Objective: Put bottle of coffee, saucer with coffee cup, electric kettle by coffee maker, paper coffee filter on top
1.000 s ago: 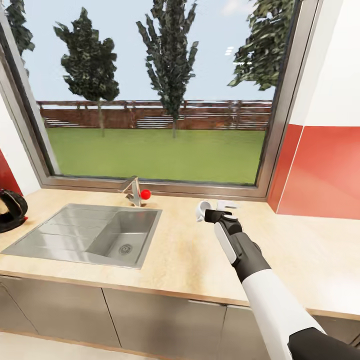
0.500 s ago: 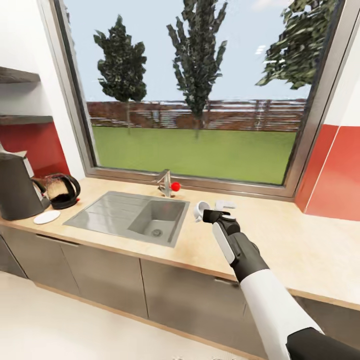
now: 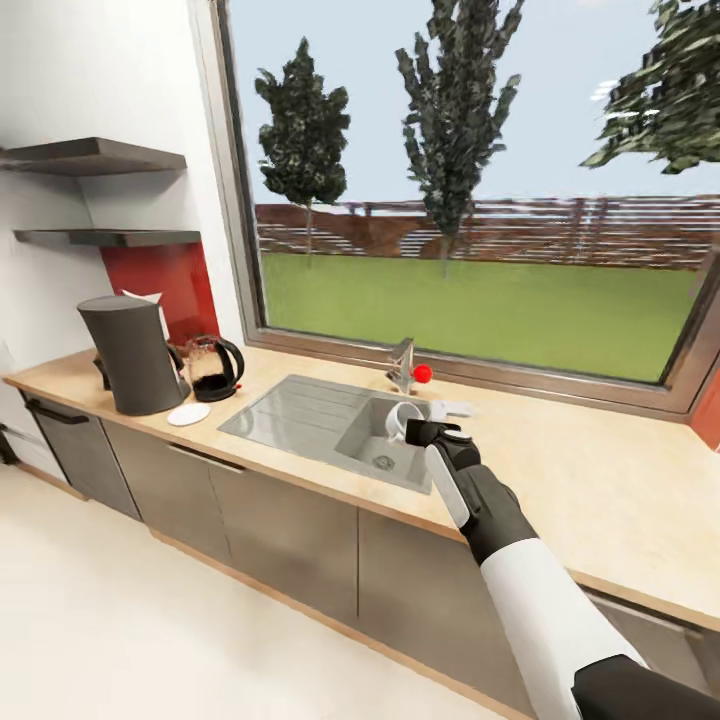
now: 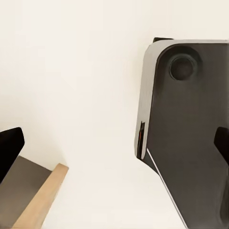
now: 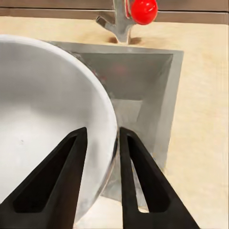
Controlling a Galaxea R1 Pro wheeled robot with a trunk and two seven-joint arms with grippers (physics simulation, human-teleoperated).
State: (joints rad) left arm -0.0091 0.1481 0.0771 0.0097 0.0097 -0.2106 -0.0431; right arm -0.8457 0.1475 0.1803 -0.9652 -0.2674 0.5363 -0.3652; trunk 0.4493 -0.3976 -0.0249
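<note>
- Right pincer (image 3: 414, 432): fingers closed on the rim of the coffee cup (image 3: 402, 420), one finger inside and one outside, as the right wrist view shows (image 5: 52, 138); cup held in the air over the sink (image 3: 330, 425) basin.
- Left pincer: dark fingertips (image 4: 9, 148) set wide apart, nothing between them.
- Coffee maker (image 3: 135, 355) upright at the far left of the table (image 3: 610, 480).
- Electric kettle (image 3: 214, 368) just beside it.
- Saucer (image 3: 188, 414) flat on the table in front of both.
</note>
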